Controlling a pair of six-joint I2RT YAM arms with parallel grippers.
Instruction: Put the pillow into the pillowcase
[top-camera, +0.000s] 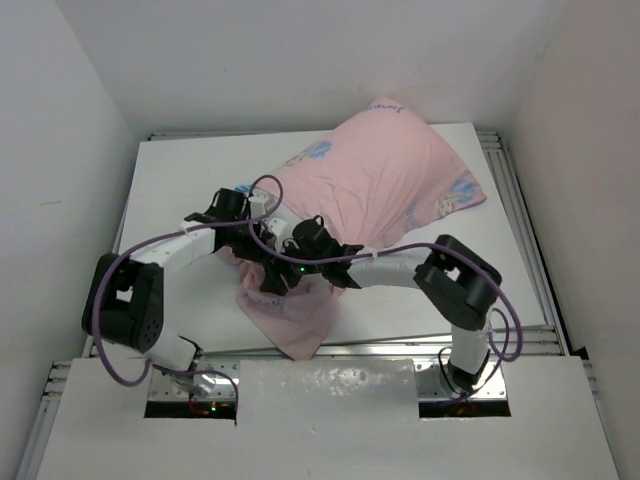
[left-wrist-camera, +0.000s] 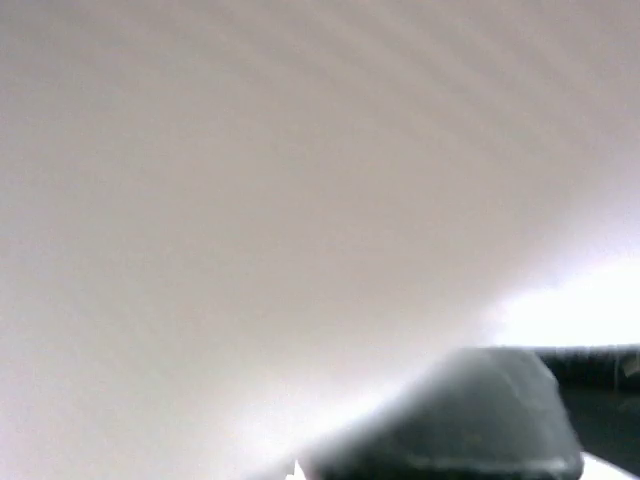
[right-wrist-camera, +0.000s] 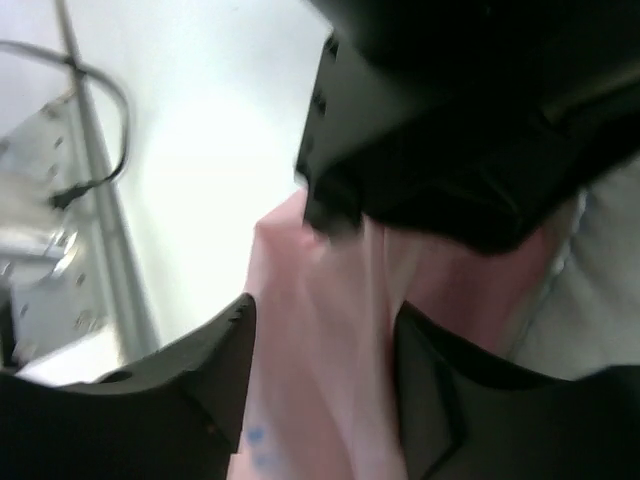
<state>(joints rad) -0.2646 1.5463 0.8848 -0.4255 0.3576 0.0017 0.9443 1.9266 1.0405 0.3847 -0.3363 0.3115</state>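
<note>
Your pillowcase (top-camera: 385, 175) lies across the white table (top-camera: 200, 170). Its stuffed part swells toward 1 o'clock from the table's middle, a rounded, taut pink mound with pale blue printed patches. The pillow is mostly hidden inside that bulge and shows as the plump shape under the thin cloth, with a pale, piped edge bare beside it. Toward 7 o'clock the case turns limp: a flat, creased flap of pink fabric drapes down to the near edge.

Your right gripper (top-camera: 278, 268) sits just off centre toward 8 o'clock, where the swollen part gives way to the loose flap. In its wrist view the two dark, matte fingers (right-wrist-camera: 190, 390) stand either side of a gathered pink fold that fills the gap from pad to pad, but they are opening, not clamped on the pillowcase. A black moulded body (right-wrist-camera: 460, 110) crowds the top of that view, touching the same cloth.

Your left gripper (top-camera: 245, 207) lies at about 9 o'clock, against the near-left edge of the mound. Its wrist view is pale, blurred fabric with faint ribbing and one grey finger (left-wrist-camera: 470, 420) at 5 o'clock, so you cannot tell whether its fingers are clenched or released.

Purple cables (top-camera: 150, 240) loop along both arms.
</note>
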